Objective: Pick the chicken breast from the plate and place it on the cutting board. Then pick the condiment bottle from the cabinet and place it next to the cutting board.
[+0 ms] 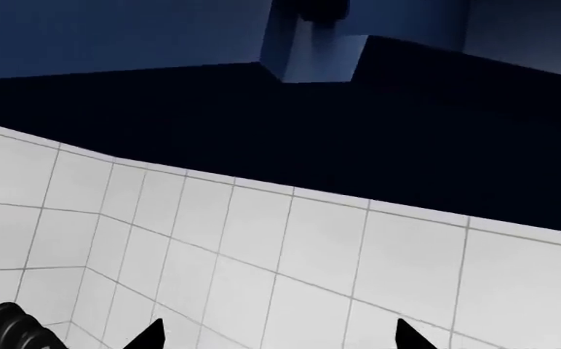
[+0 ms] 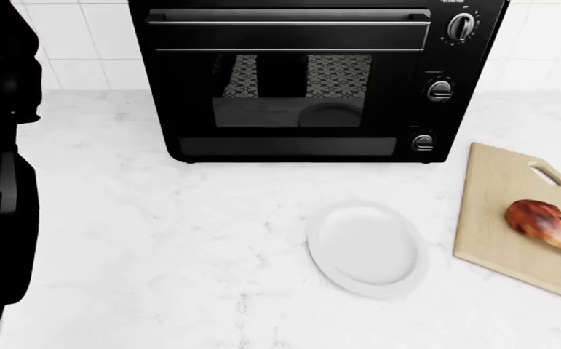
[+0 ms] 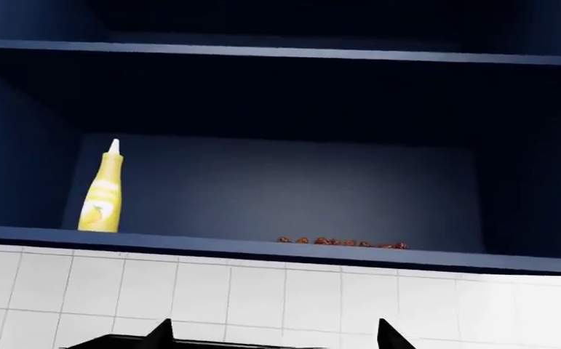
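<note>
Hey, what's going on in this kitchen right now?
A two-armed robot is partway through a kitchen job. The chicken breast already lies on the cutting board, and the white plate beside it is bare, in front of a black oven. Neither arm holds anything. The right gripper is open and raised toward an open dark-blue cabinet, where the yellow condiment bottle stands upright on the shelf. The left gripper, also open, faces the tiled wall.
</note>
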Robot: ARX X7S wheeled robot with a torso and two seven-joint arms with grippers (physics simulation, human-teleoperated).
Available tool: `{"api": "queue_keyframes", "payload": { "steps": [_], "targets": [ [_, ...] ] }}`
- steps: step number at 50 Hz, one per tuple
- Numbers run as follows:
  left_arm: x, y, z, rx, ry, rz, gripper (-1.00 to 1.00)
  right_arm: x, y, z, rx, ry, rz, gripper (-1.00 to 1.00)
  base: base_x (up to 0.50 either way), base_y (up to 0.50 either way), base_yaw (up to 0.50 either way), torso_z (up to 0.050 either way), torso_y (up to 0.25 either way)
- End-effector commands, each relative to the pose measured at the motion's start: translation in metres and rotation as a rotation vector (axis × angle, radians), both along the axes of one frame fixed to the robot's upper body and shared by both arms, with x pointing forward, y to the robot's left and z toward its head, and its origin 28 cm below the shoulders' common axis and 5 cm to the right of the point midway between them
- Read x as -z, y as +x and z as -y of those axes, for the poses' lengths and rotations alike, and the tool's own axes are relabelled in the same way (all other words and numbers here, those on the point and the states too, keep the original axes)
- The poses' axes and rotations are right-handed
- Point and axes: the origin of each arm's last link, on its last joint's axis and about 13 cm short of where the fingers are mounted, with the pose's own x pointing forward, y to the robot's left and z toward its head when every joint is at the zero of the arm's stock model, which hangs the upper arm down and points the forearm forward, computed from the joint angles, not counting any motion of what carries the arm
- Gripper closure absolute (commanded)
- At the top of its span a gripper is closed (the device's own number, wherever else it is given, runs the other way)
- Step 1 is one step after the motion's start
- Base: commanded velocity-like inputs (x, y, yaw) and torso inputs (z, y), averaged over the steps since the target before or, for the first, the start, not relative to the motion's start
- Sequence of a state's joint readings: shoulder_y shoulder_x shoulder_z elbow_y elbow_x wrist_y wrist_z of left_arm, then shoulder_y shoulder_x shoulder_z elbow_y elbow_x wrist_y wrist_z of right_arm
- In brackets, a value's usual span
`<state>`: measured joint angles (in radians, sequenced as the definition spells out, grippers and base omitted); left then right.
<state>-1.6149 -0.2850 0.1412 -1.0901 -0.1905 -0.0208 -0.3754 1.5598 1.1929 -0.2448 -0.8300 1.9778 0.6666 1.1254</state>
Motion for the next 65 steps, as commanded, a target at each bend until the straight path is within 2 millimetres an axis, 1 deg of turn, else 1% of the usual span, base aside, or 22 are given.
{"api": "queue_keyframes", "payload": {
  "steps": [1,9,15,19,27,31,36,54,58,63,65],
  "targets": [
    [0.005,0.002,0.000,0.005,0.018,-0.026,-1.00,-0.001,-0.004,-0.007,-0.003,0.012,0.042,-1.00,0.19,0.50,0.00,0.000,0.000],
    [0.002,0.000,-0.001,0.002,0.018,-0.021,-1.00,-0.006,-0.012,-0.011,0.010,-0.039,0.083,-1.00,0.23,0.50,0.00,0.000,0.000],
    [0.002,0.001,0.000,0.008,0.024,-0.022,-1.00,-0.017,-0.025,-0.012,0.028,-0.053,0.150,-1.00,0.26,0.49,0.00,0.000,0.000],
    [0.001,0.001,0.001,0.017,0.029,-0.022,-1.00,-0.023,-0.030,-0.014,0.037,-0.070,0.176,-1.00,0.30,0.46,0.00,0.000,0.000],
    [0.000,0.003,0.014,0.072,0.092,-0.031,-1.00,-0.027,-0.031,-0.017,0.073,-0.108,0.201,-1.00,0.45,0.29,0.00,0.000,0.000],
    [0.002,0.002,0.027,0.182,0.184,-0.046,-1.00,-0.029,-0.033,-0.017,0.067,-0.105,0.217,-1.00,0.50,0.18,0.00,0.000,0.002],
    [0.001,0.002,0.034,0.218,0.208,-0.046,-1.00,-0.029,-0.033,-0.016,0.062,-0.100,0.218,-1.00,0.50,0.17,0.00,0.000,0.000],
    [0.005,0.004,0.029,0.187,0.176,-0.054,-1.00,-0.029,-0.034,-0.016,0.043,-0.099,0.223,-1.00,0.50,0.15,0.00,0.000,0.001],
    [0.005,0.004,0.029,0.186,0.175,-0.056,-1.00,-0.031,-0.035,-0.017,0.008,-0.092,0.198,-1.00,0.47,0.12,0.00,0.000,0.000],
    [0.006,0.005,0.030,0.186,0.178,-0.059,-1.00,-0.034,-0.034,-0.018,-0.013,-0.050,0.194,-1.00,0.00,0.00,0.00,0.000,0.000],
    [0.005,0.004,0.030,0.183,0.176,-0.058,-1.00,-0.040,-0.036,-0.018,-0.021,-0.012,0.226,-1.00,0.00,0.00,0.00,0.000,0.000]
  ]
}}
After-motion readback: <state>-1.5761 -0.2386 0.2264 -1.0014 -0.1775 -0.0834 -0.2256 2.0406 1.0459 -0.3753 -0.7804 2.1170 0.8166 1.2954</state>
